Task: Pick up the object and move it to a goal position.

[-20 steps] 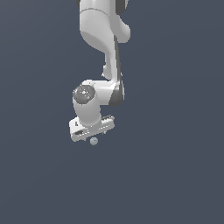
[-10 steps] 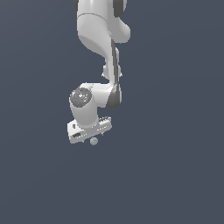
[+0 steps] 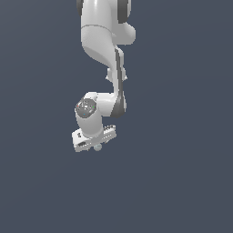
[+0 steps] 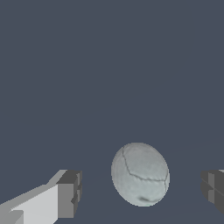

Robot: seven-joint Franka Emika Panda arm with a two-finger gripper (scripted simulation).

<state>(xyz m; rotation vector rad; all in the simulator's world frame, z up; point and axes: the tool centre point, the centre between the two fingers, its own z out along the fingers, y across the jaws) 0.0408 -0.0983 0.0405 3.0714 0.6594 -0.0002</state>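
The object is a tiny pale grey-blue sphere (image 4: 140,173) with faint crack lines. In the wrist view it sits between my gripper's two dark fingertips (image 4: 70,194), with a gap on each side. My gripper (image 4: 141,192) is open and touches nothing. In the exterior view the white gripper (image 3: 95,144) points down, and the sphere (image 3: 98,148) peeks out just below it. The fingers are mostly hidden by the hand there.
A plain dark grey-blue surface (image 3: 182,182) fills both views. The white arm (image 3: 102,41) comes down from the top of the exterior view.
The wrist and hand have lowered a little toward the sphere. The sphere has stayed in place.
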